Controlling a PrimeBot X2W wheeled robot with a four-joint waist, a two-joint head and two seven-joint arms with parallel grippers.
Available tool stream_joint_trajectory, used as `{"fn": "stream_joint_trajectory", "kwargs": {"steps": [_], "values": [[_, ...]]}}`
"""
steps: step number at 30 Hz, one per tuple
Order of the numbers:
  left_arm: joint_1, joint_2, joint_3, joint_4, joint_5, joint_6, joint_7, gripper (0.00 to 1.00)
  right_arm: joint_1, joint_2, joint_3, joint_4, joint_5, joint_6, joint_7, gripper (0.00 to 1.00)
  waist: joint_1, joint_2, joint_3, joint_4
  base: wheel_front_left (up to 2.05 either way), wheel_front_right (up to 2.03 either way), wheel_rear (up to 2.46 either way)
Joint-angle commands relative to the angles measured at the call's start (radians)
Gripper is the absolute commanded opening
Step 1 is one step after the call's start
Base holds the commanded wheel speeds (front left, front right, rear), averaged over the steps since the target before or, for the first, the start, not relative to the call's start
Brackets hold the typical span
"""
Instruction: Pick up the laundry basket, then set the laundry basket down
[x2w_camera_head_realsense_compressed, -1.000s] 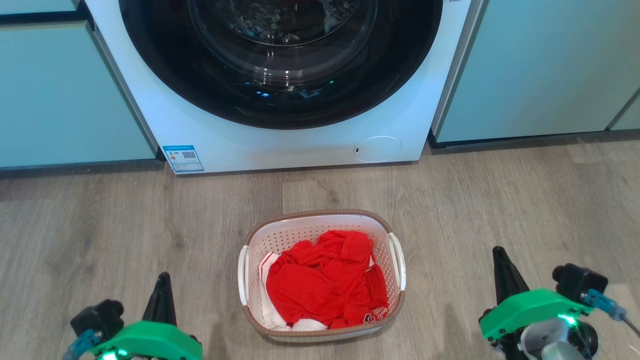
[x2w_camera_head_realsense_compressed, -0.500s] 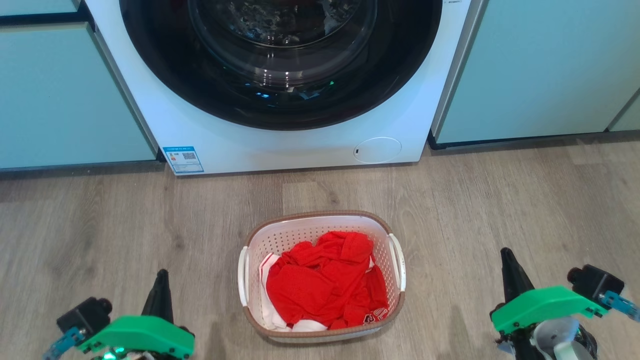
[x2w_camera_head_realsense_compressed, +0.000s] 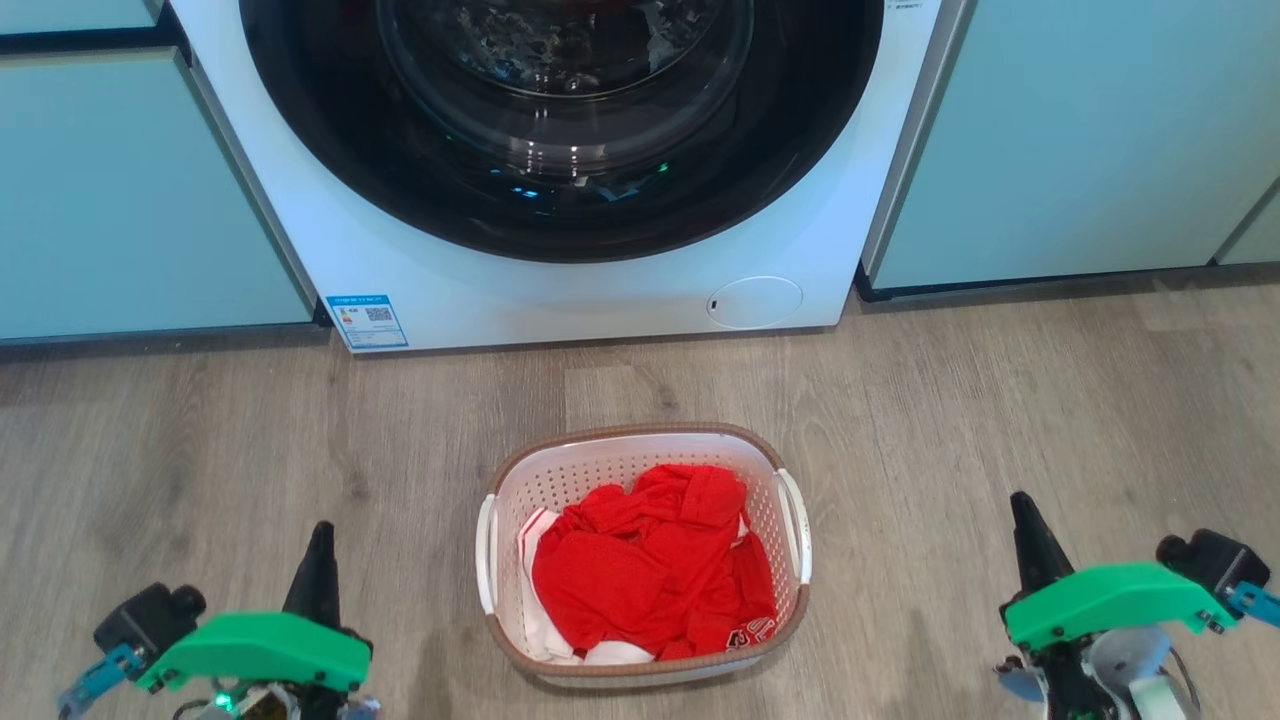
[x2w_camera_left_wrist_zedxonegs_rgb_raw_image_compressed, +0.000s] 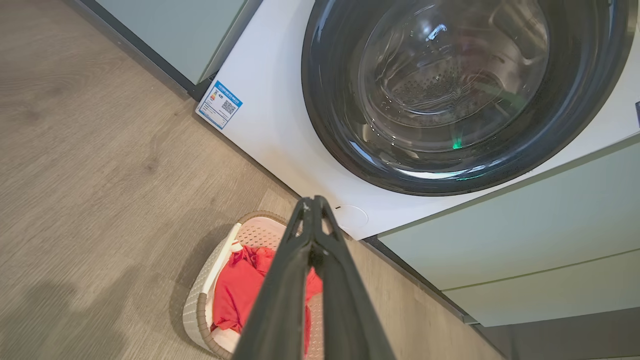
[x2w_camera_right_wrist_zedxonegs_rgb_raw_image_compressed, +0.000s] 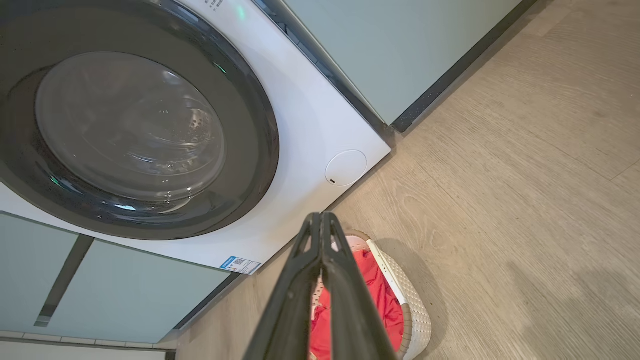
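Wood floor (x2w_camera_head_realsense_compressed: 1000, 400), laundry basket (x2w_camera_head_realsense_compressed: 640, 440) apart.

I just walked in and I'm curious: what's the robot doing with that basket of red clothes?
Nothing is being held right now. The laundry basket sits on the wooden floor in front of the washing machine, with red clothes inside. The robot's left gripper and right gripper are both shut, one on each side of the basket, touching nothing.
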Motion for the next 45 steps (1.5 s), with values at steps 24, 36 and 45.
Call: {"fn": "stream_joint_trajectory", "kwargs": {"steps": [24,36,45], "values": [[-0.1,0.009,0.074,-0.014,-0.304,-0.052,0.075,0.0,-0.071,-0.017,-0.039,-0.036,0.298,-0.001,0.072,0.0,0.0,0.0,-0.006,0.0,0.0,0.0,0.0],[-0.124,0.008,0.097,-0.007,-0.447,-0.075,0.111,0.0,-0.08,-0.017,-0.061,-0.036,0.436,-0.001,0.107,0.0,0.0,0.0,-0.009,0.0,0.0,0.0,0.0],[-0.141,0.007,0.114,-0.002,-0.554,-0.092,0.138,0.0,-0.087,-0.016,-0.079,-0.037,0.54,-0.001,0.133,0.0,0.0,0.0,-0.011,-0.001,0.0,0.0,0.0]]}}
